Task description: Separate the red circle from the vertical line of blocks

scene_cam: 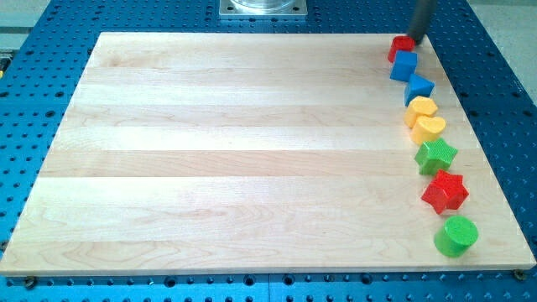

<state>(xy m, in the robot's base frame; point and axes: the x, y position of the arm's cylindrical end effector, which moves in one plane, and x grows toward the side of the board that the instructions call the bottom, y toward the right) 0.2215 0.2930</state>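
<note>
A line of blocks runs down the board's right side. From the top: a red block (399, 48), its shape hard to make out, a blue block (404, 65), a second blue block (419, 87), a yellow block (421, 107), a yellow heart (430, 127), a green star (436, 155), a red star (445, 191) and a green circle (456, 235). My tip (417, 40) is at the view's top right, right at the red block's upper right edge. The rod stands behind that corner of the block.
The wooden board (252, 151) lies on a blue perforated table (25, 126). A metal mount (263, 7) sits at the top centre. The line of blocks lies close to the board's right edge.
</note>
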